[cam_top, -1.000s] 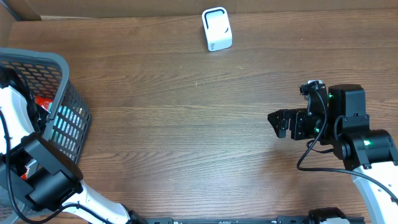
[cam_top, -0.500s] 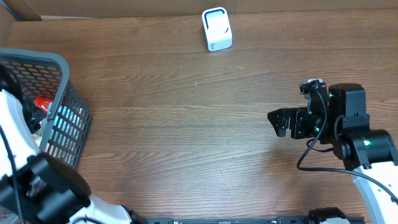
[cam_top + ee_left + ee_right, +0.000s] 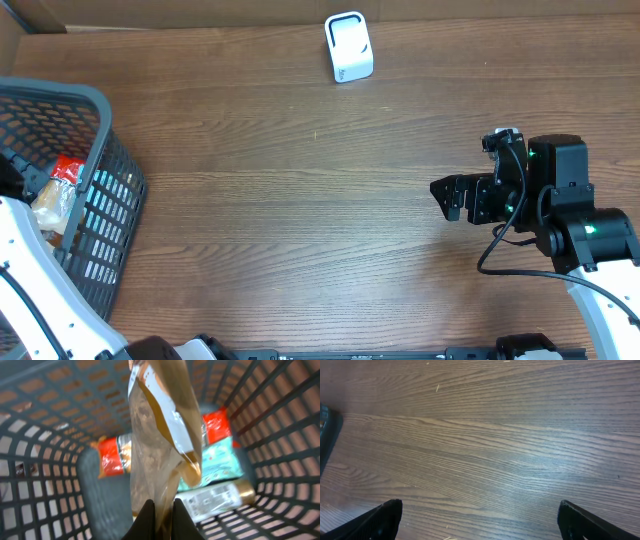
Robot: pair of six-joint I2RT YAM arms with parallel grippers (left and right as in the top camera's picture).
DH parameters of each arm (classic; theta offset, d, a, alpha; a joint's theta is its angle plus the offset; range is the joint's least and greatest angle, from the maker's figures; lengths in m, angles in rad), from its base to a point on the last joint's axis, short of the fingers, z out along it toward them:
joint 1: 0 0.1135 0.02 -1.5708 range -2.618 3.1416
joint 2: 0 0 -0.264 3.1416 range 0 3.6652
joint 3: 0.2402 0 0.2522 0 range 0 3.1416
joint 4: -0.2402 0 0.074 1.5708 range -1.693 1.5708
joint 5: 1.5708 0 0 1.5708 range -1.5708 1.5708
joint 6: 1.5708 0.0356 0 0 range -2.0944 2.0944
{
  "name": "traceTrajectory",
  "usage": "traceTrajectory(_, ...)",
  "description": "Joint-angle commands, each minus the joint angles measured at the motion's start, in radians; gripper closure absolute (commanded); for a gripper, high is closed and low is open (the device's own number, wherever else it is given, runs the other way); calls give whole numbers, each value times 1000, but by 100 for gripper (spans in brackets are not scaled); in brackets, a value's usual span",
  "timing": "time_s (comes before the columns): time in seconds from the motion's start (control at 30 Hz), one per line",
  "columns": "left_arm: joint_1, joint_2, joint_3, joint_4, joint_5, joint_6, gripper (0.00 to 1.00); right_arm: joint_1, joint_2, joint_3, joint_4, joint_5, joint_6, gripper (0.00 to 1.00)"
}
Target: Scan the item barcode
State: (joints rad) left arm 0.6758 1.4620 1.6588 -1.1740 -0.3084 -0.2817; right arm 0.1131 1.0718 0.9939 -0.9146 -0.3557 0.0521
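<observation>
The grey mesh basket [image 3: 100, 115] sits at the 9 o'clock edge of the wooden table [image 3: 300, 210], and the small white scanner [image 3: 347, 47] stands at 12 o'clock, well apart from it. In the left wrist view the left gripper [image 3: 160, 512] has its fingers [image 3: 146, 520] pressed together on the lower edge of a clear and brown packet [image 3: 162, 435]. The packet rises from that pinch toward 12 o'clock, above the inside of the basket. On the basket floor behind it lie a red pack [image 3: 107, 455] at 9 o'clock of the packet, a second red pack [image 3: 217, 425] at 2 o'clock, a teal pack [image 3: 222, 465] at 3 o'clock and a white pack with a gold end [image 3: 220, 496] at 4 o'clock. The right gripper [image 3: 450, 196] hangs over bare wood on the 3 o'clock side of the table, pointing toward 9 o'clock, its black fingertips [image 3: 382, 517] spread wide with nothing between them
</observation>
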Motion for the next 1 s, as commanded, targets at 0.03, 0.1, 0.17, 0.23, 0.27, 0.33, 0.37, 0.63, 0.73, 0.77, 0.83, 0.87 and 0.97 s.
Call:
traceTrajectory(0.03,4,-76,30,65,98,61,96,5,-3,21,0,-6,0,0)
traceTrajectory(0.1,3,-85,61,71,135,73,96,5,-3,21,-1,-6,0,0)
traceTrajectory(0.17,3,-86,97,55,151,72,96,5,-3,21,0,-6,0,0)
traceTrajectory(0.23,4,-86,115,32,168,72,96,5,-3,21,0,-6,0,0)
traceTrajectory(0.27,4,-84,115,23,169,71,96,5,-3,21,0,-6,0,0)
traceTrajectory(0.33,4,-82,115,10,172,71,96,5,-3,21,-1,-6,0,0)
traceTrajectory(0.37,4,-82,115,6,172,72,96,5,-3,21,-3,-6,0,0)
traceTrajectory(0.63,4,-76,106,-19,171,57,96,5,-3,21,-8,-6,0,0)
traceTrajectory(0.73,5,-63,56,-30,171,56,96,5,-3,21,-8,-6,0,0)
traceTrajectory(0.77,5,-56,41,-28,171,55,96,5,-3,21,-8,-6,0,0)
traceTrajectory(0.83,5,-40,15,-24,169,53,96,5,-3,21,-8,-6,0,0)
traceTrajectory(0.87,5,-29,6,-24,164,45,95,5,-3,21,-8,-6,0,0)
traceTrajectory(0.97,11,10,1,-25,140,10,66,5,-3,21,-13,-6,0,0)
